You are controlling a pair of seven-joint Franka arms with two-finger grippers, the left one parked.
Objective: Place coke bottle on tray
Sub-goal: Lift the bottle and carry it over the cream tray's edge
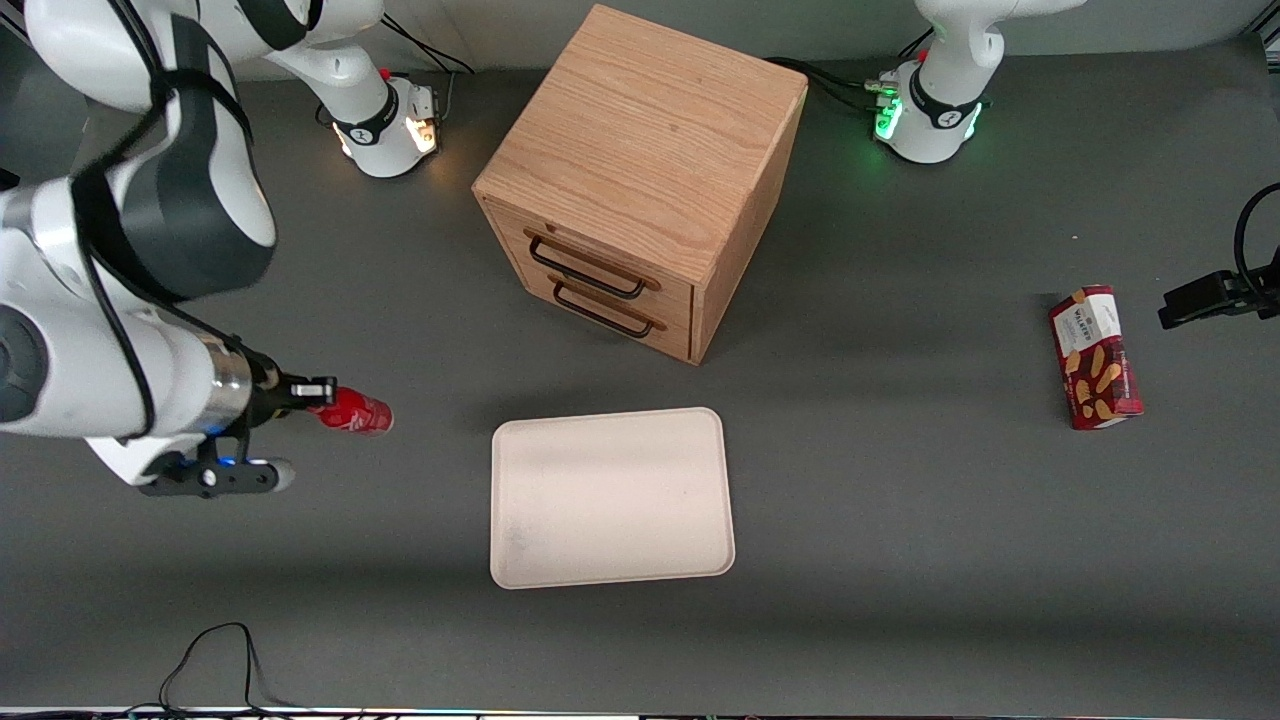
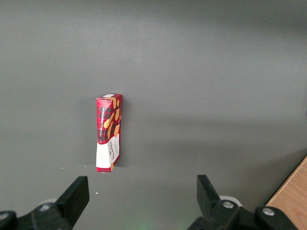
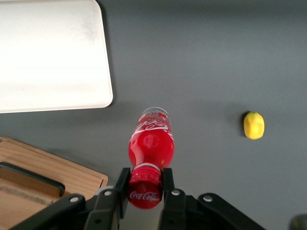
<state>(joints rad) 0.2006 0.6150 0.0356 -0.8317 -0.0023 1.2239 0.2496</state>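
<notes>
A big wooden cabinet (image 1: 640, 180) with two drawers stands on the grey desk (image 1: 900, 520), farther from the front camera than the tray (image 1: 612, 497); a red biscuit box (image 1: 1095, 357) lies toward the parked arm's end of the desk, well apart from the rest; a small yellow lemon (image 3: 253, 125) sits on the desk near the bottle. The cream tray lies flat; bare desk lies between the tray and the bottle. The claw (image 1: 312, 390) is out at the working arm's end, beside the tray; its two fingers (image 3: 121, 188) are squeezed on the cap end of the coke bottle (image 1: 352, 411); the red bottle is in the claw, not on the tray; I cannot tell if it touches the desk.
</notes>
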